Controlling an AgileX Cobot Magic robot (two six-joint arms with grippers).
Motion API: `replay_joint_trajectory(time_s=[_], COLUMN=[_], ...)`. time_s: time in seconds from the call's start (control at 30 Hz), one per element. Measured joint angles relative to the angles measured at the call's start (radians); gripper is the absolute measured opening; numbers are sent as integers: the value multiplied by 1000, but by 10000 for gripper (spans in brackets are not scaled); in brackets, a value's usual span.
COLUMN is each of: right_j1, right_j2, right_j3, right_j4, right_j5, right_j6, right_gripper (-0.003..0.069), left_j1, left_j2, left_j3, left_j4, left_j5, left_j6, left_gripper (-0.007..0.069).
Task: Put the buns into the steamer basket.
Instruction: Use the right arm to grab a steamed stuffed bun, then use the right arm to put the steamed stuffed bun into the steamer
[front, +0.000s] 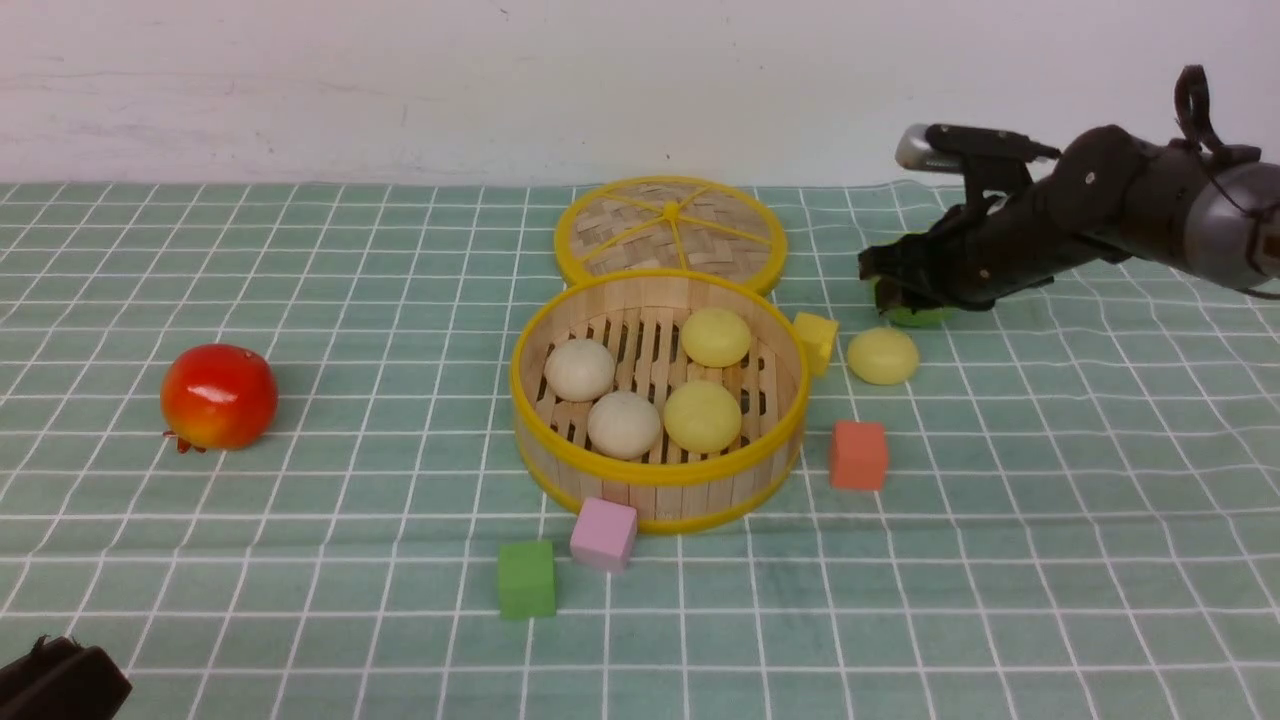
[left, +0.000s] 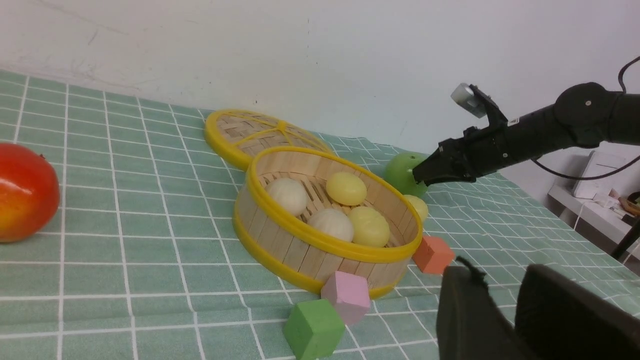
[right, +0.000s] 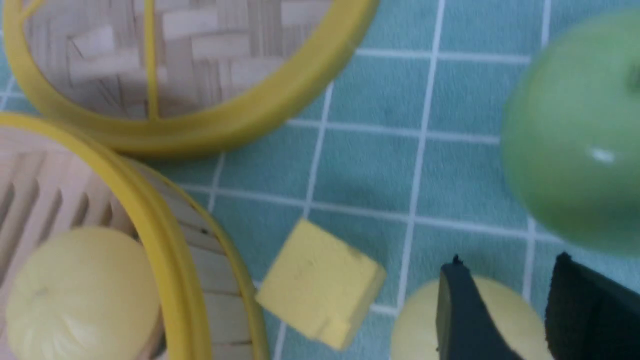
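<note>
Buns (front: 623, 424): four sat in the steamer basket (front: 655, 478), and the fifth bun (front: 882, 355) lay on the table (front: 1000, 560) just beneath the right end effector (front: 875, 282), whose fingers (right: 457, 310) stood apart, empty. A green apple (front: 920, 315) sat just beside it; a closing pinch might nudge that apple or squirt the fifth bun toward the yellow cube (front: 815, 340).

Robot lab bench, bare white wall (front: 400, 80), green checked tablecloth (front: 1050, 560), black robot arm (front: 1120, 210)
</note>
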Motion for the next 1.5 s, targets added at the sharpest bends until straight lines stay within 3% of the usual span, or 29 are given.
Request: replay_joint_trajectory(time_s=[0.53,0.67,0.8,0.87,1.03,1.23,1.37,1.5], right_j1=[0,0,0,0,1,42,155,238], right_j2=[87,88,78,68,-4,-110,-131,-109], right_j3=[-64,-68,-71,-71,-71,-71,-71,-71], right_j4=[-14,-17,-47,-63,-91,-1,167,219], right_j5=[79,91,111,121,180,196,129,62], right_j6=[-5,-9,-16,-18,-18,-95,-232,-303], right_gripper=[270,211,49,13,0,1,4,6], left_j1=[0,0,0,0,0,0,0,0], left_j2=[0,0,0,0,0,0,0,0], left_j3=[0,0,0,0,0,0,0,0], left_j4=[0,0,0,0,0,0,0,0], left_j5=[0,0,0,0,0,0,0,0], left_j6=[0,0,0,0,0,0,0,0], left_gripper=[173,176,180,183,186,186,194,197])
